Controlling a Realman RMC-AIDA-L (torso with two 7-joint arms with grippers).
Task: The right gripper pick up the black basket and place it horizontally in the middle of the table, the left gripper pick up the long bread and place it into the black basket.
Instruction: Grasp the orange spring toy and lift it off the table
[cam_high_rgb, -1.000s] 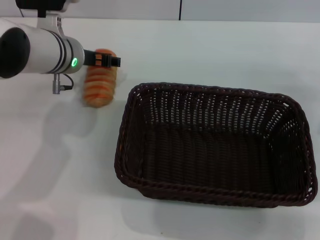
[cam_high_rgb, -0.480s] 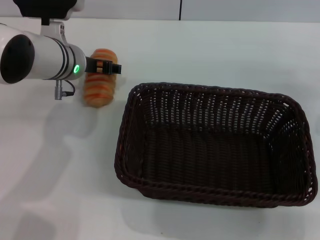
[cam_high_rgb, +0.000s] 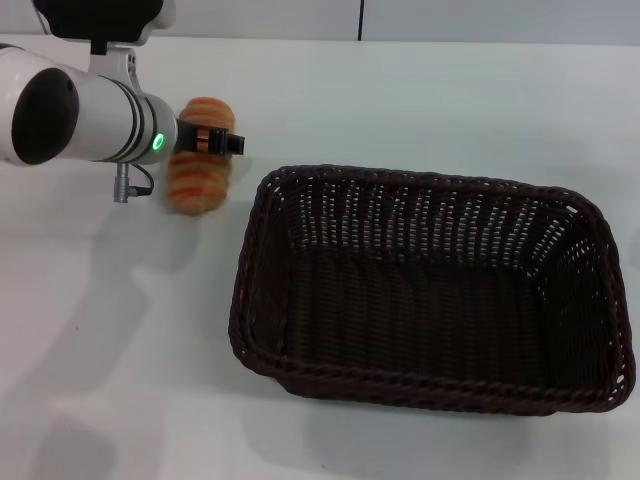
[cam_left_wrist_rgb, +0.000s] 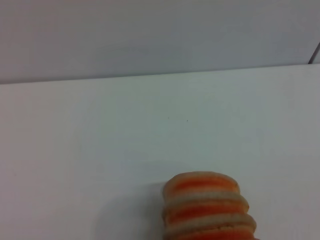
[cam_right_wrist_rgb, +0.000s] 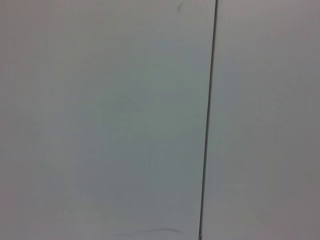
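Observation:
The long bread (cam_high_rgb: 198, 185), tan with orange cross stripes, lies on the white table (cam_high_rgb: 120, 330) at the far left, just outside the black basket's left corner. Its end also shows close up in the left wrist view (cam_left_wrist_rgb: 207, 207). My left gripper (cam_high_rgb: 212, 141) hangs right over the bread's far half, its black jaws open across the loaf's width. The black basket (cam_high_rgb: 420, 215) is a large dark wicker rectangle. It lies lengthwise across the middle and right of the table and is empty. My right gripper is out of view, and its wrist view shows only a pale surface with a dark seam.
The fat white left arm (cam_high_rgb: 80, 105) with its green light reaches in from the far left. A pale wall (cam_high_rgb: 480, 18) with a dark seam runs behind the table's far edge. Bare tabletop lies in front of the bread and left of the basket.
My left gripper has moved a little nearer and rightward over the bread. The bread and the basket have not moved.

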